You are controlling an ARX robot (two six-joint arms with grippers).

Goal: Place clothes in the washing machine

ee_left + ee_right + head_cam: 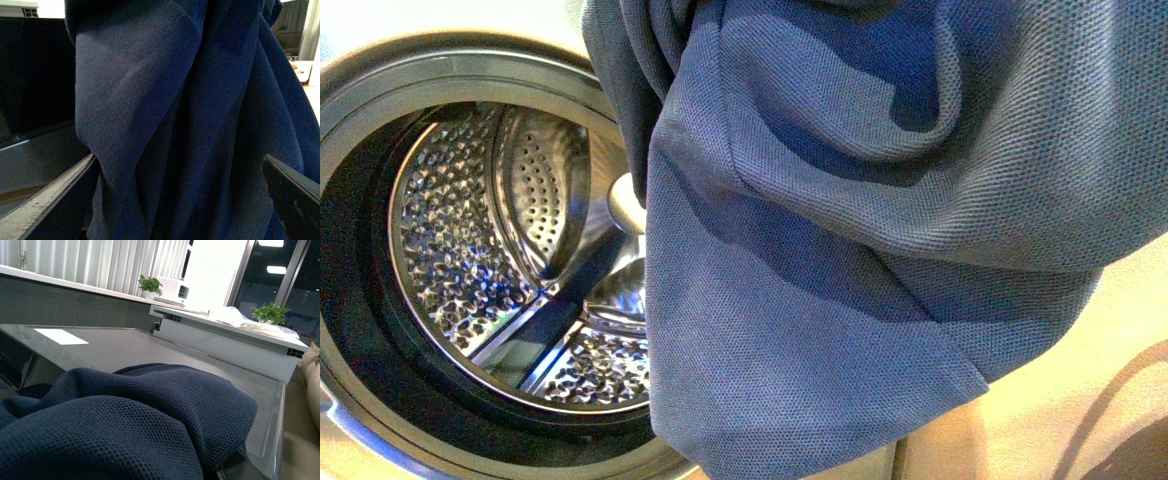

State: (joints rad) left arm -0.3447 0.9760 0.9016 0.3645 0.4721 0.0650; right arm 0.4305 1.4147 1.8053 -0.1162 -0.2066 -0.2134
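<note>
The clothes (840,230), a dark grey-blue woven garment, hang in folds down the right half of the front view, in front of the washing machine's open porthole (380,300). Its perforated steel drum (470,260) shows at the left. Neither gripper shows in the front view. In the left wrist view the garment (165,115) hangs between the spread fingers (47,200) of my open left gripper (180,200), apart from the far finger. In the right wrist view the cloth (130,425) is bunched over my right gripper, which is shut on it and hidden beneath.
A beige panel (1040,420) lies to the right of the porthole. The right wrist view looks along a grey flat top (150,347), with a white counter (225,335), potted plants (150,286) and blinds behind.
</note>
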